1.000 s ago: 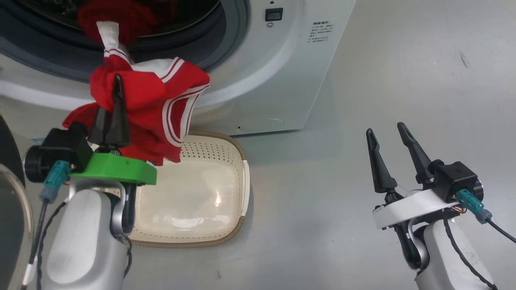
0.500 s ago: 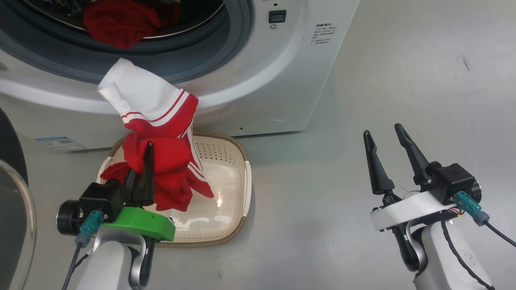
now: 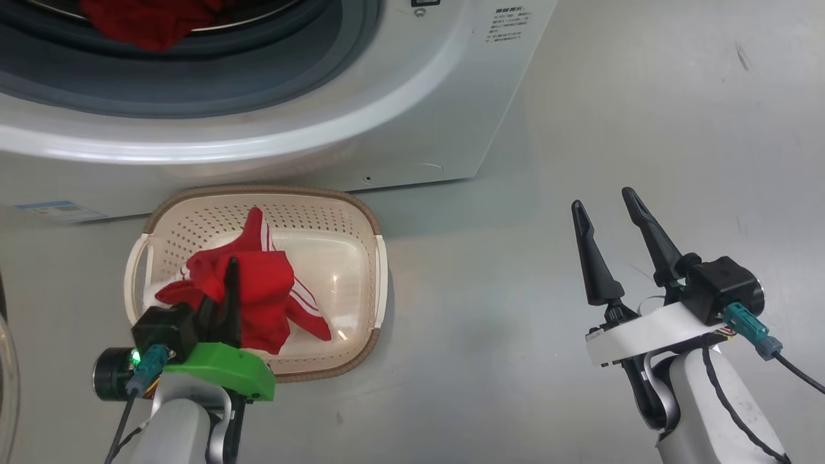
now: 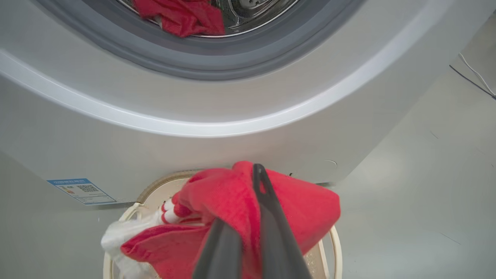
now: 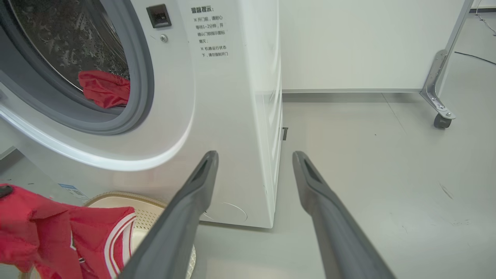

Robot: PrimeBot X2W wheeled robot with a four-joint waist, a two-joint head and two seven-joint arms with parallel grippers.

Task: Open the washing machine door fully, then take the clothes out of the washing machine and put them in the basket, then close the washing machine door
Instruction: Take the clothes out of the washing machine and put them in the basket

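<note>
Seemingly, left tool (image 3: 229, 269) grips red garment (image 3: 265, 291) inside basket (image 3: 290, 191).

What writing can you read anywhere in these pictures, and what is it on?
"温馨提示:" is the heading of the printed notice on the front of the washing machine, right of the door opening.
Smaller Chinese lines under that heading: too small to read for sure.
Blue label low on the washing machine's front, with a square code: print too small to read.
</note>
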